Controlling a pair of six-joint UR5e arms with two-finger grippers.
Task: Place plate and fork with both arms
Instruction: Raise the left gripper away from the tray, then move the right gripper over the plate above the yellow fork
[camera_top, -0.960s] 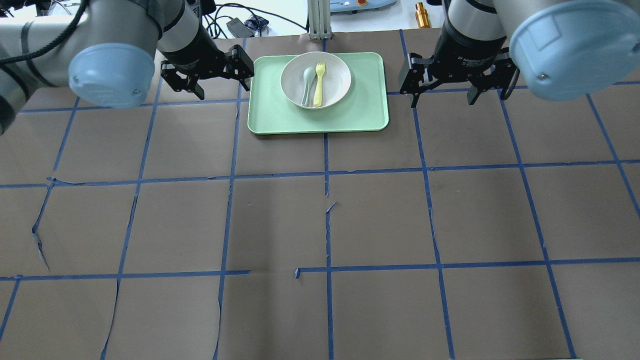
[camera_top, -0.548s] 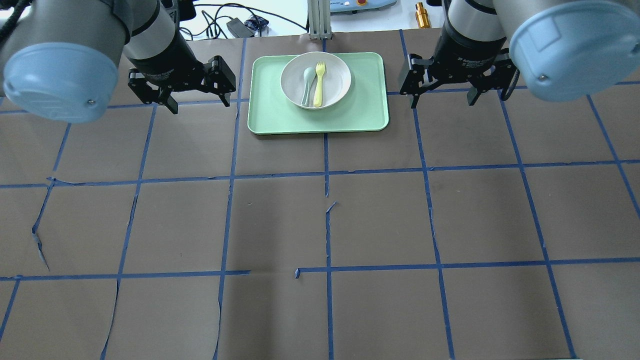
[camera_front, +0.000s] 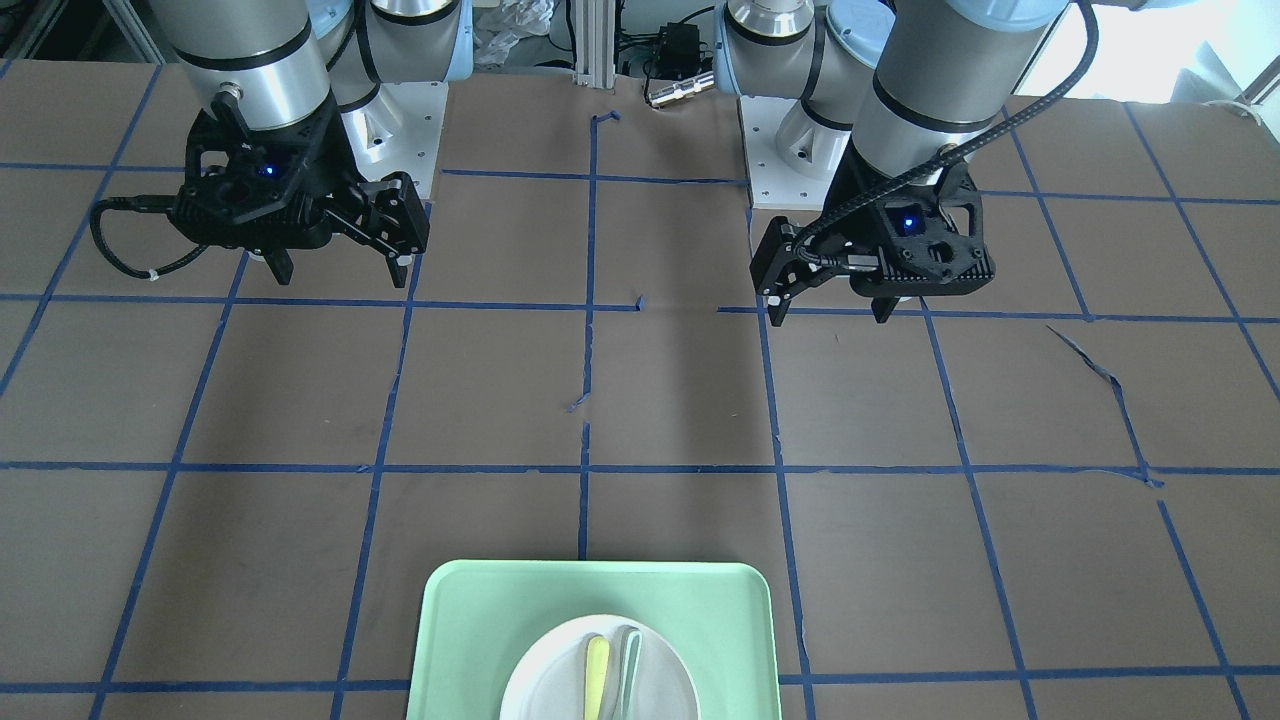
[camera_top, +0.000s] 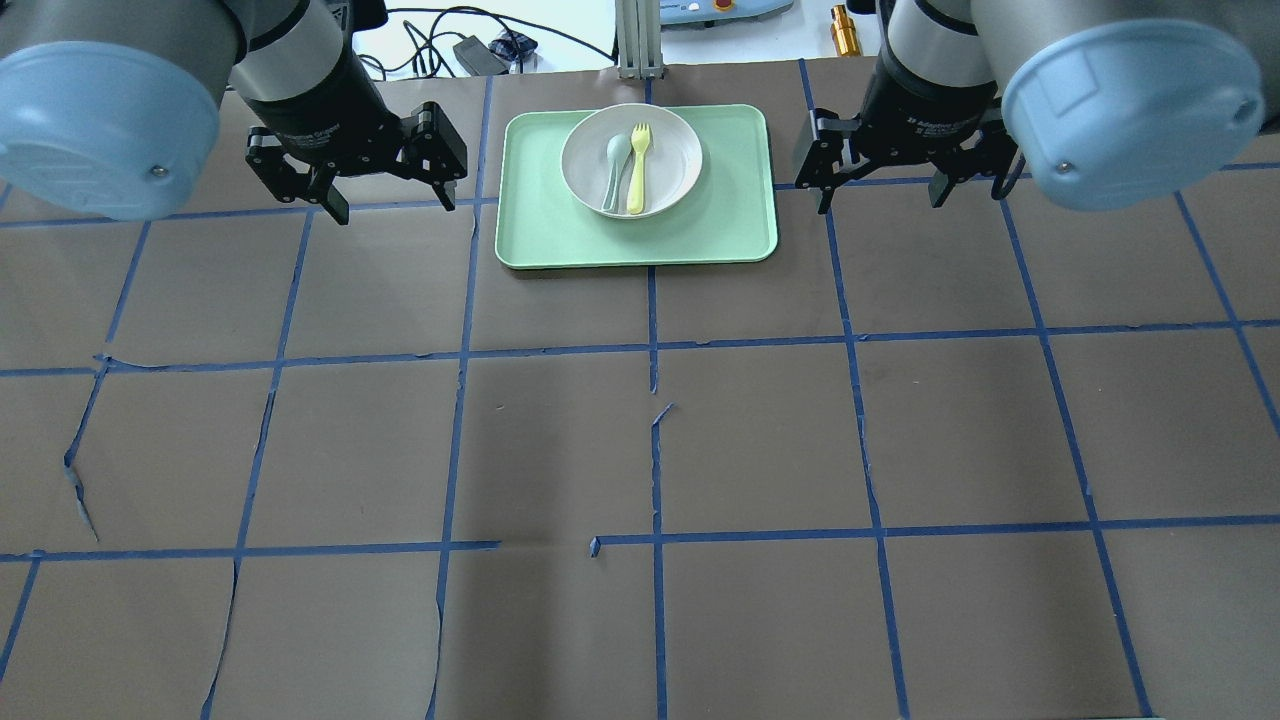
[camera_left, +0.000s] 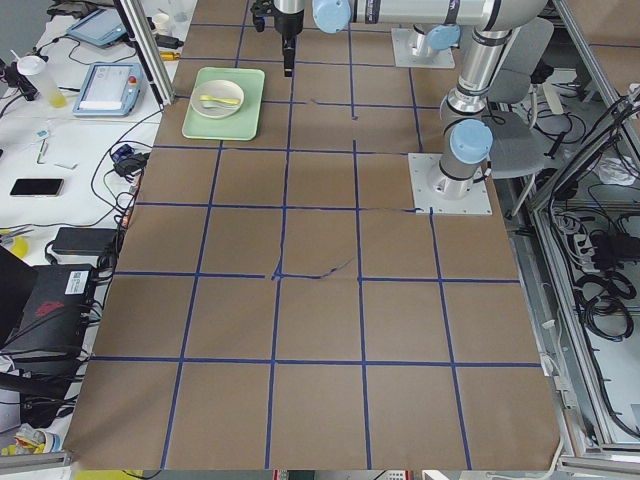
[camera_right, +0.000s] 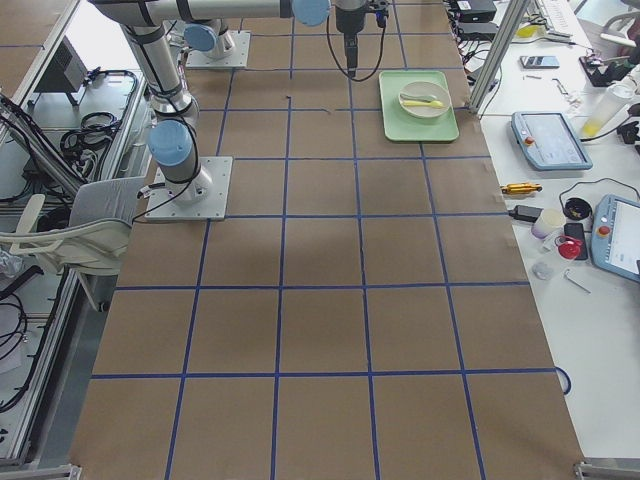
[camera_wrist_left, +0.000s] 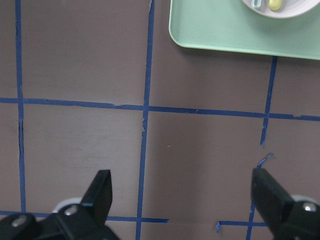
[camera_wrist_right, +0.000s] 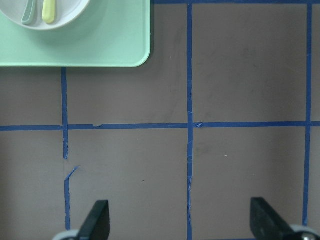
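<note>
The white plate (camera_top: 676, 160) sits on the far half of the mint-green tray (camera_top: 640, 238). The yellow fork (camera_top: 636, 172) lies in the plate beside a grey-green spoon (camera_top: 612, 172). My left gripper (camera_top: 393, 205) is open and empty, hovering left of the tray. My right gripper (camera_top: 882, 200) is open and empty, hovering right of the tray. In the front-facing view the plate (camera_front: 545, 685) and fork (camera_front: 597, 680) are at the bottom edge, the left gripper (camera_front: 830, 315) on the right and the right gripper (camera_front: 342, 278) on the left. The wrist views show the tray corners (camera_wrist_left: 225, 30) (camera_wrist_right: 100, 50).
The table is covered in brown paper with a blue tape grid (camera_top: 655, 345). Cables and equipment lie beyond the far table edge (camera_top: 480, 50). A metal post (camera_top: 638, 40) stands just behind the tray.
My left arm has swung left, and its gripper has moved away from the tray's left edge. My right gripper has shifted slightly. Plate, fork and spoon have not moved.
</note>
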